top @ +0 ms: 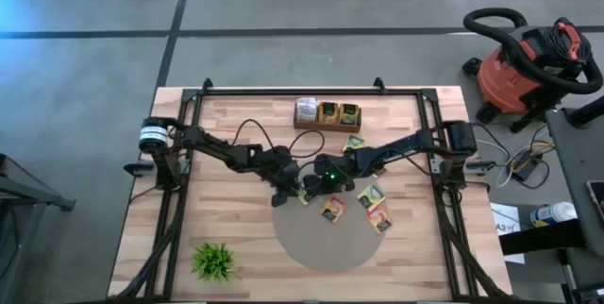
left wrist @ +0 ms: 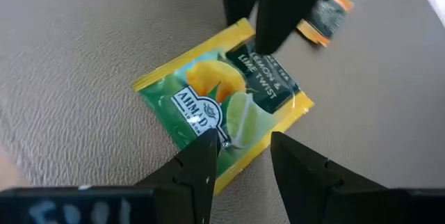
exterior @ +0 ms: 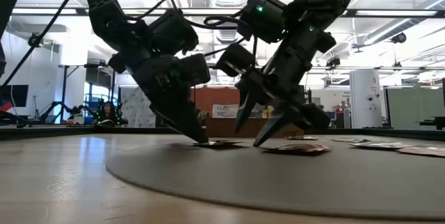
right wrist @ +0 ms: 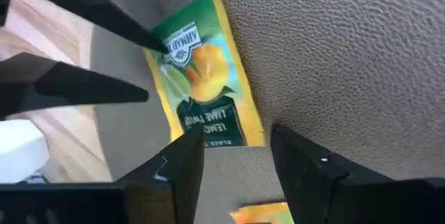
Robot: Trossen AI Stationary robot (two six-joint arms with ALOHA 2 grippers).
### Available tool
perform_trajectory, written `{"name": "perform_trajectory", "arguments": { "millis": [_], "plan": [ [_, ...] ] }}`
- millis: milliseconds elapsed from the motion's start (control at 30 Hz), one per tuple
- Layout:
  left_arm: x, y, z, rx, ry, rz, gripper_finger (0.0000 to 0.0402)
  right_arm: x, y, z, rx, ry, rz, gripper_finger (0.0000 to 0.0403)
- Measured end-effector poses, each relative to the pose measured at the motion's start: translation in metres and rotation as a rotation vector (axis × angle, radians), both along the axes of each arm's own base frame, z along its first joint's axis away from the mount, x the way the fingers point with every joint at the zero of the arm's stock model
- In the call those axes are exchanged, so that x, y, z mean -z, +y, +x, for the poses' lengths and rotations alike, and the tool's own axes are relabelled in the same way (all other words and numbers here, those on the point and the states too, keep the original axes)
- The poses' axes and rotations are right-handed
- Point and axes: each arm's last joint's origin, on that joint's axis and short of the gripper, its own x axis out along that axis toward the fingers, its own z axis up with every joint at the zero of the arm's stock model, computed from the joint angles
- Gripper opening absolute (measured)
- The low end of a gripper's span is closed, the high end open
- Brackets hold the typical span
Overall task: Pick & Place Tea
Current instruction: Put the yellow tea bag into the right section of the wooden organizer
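Both arms meet over the upper left part of the round grey mat (top: 321, 247) on the wooden worktop (top: 236, 153), near the centre of the high view. The left hand (left wrist: 240, 151) is open, its two fingers pointing down at a yellow-green lemon and lime tea sachet (left wrist: 221, 106) that lies flat on the mat; one fingertip (left wrist: 208, 144) touches the sachet's edge. The right hand (right wrist: 233, 144) is open too, and stands at the opposite, dark-label end of the same sachet (right wrist: 201, 78). In the left wrist view the sachet lies diagonally, its dark label panel toward the upper right. Three more sachets (top: 373, 205) lie on the mat's right part, and a wooden tea box (top: 327, 115) stands at the worktop's upper edge
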Motion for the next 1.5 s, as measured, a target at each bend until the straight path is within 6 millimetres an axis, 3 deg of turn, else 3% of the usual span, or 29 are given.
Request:
{"name": "perform_trajectory", "arguments": {
  "millis": [300, 700, 1033, 1333, 1500],
  "plan": [
    [-0.002, 0.002, 0.003, -0.067, -0.01, 0.016, 0.014, -0.006, -0.001, 0.01, -0.021, -0.036, -0.033, 0.0142],
    [-0.009, -0.002, 0.003, -0.148, -0.007, -0.059, 0.014, -0.014, -0.016, 0.008, -0.032, -0.059, -0.093, 0.0014],
    [-0.023, -0.011, 0.002, -0.125, -0.05, -0.076, 0.014, -0.035, -0.047, 0.005, -0.026, -0.115, -0.163, 0.0008],
    [-0.032, -0.01, 0.008, -0.146, -0.16, -0.056, 0.014, -0.048, -0.055, 0.012, -0.057, -0.14, -0.208, 0.0008],
    [-0.04, -0.01, 0.007, -0.152, -0.19, -0.056, 0.014, -0.054, -0.059, 0.006, -0.193, -0.078, -0.289, 0.0008]
  ]
}}
